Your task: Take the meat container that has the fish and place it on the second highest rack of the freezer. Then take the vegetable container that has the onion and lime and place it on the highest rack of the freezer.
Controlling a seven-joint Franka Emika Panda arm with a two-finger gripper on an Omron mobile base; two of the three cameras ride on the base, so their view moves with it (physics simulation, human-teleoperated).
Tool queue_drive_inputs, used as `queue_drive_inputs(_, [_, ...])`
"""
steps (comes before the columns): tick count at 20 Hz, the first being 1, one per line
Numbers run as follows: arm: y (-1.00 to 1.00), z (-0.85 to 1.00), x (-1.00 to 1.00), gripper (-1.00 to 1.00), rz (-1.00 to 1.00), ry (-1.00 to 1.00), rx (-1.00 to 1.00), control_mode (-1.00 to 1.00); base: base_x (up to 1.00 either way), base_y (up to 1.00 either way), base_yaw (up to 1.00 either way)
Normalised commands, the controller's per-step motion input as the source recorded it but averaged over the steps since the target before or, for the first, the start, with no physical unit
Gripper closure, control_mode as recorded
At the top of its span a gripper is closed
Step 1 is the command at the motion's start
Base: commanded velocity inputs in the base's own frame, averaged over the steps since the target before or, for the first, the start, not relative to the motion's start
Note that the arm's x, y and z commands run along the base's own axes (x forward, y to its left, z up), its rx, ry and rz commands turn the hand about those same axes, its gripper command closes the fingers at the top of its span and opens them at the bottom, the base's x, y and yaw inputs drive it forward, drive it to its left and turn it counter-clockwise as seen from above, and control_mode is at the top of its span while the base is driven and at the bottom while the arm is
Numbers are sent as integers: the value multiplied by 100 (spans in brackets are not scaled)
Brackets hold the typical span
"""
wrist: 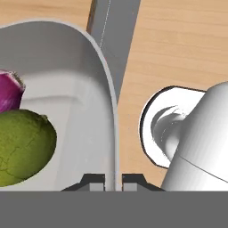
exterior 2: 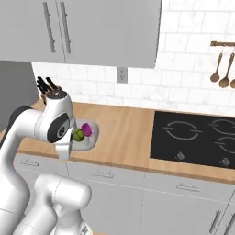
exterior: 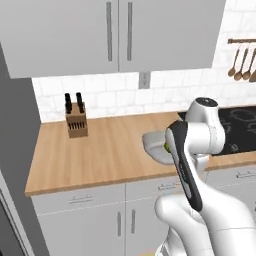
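Note:
The vegetable container (wrist: 67, 67), a pale grey dish with a wide rim, sits near the counter's front edge (exterior: 151, 142) (exterior 2: 93, 137). Inside it lie the dark green lime (wrist: 22, 147) (exterior 2: 79, 134) and the purple onion (wrist: 9, 91) (exterior 2: 87, 130). My gripper (wrist: 113, 182) is shut on the dish's rim, one fingertip (wrist: 95, 181) on either side of it. From the base views my arm covers the hand and part of the dish. I cannot tell if the dish rests on the wood or hangs just above it. The meat container and the fish are out of view.
A knife block (exterior: 76, 120) stands at the counter's back left. A black cooktop (exterior 2: 193, 137) lies to the right, with wooden spoons (exterior 2: 222, 69) on the wall above it. A tall grey cabinet side (exterior: 15, 150) closes the counter's left end. Wall cabinets (exterior: 115, 35) hang overhead.

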Motion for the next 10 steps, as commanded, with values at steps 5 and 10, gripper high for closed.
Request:
queue_drive_inputs(5, [0, 0, 0, 100, 0, 0, 0, 100, -56, 13, 88])
queue_drive_inputs(10, [0, 0, 0, 100, 0, 0, 0, 100, -13, 9, 100])
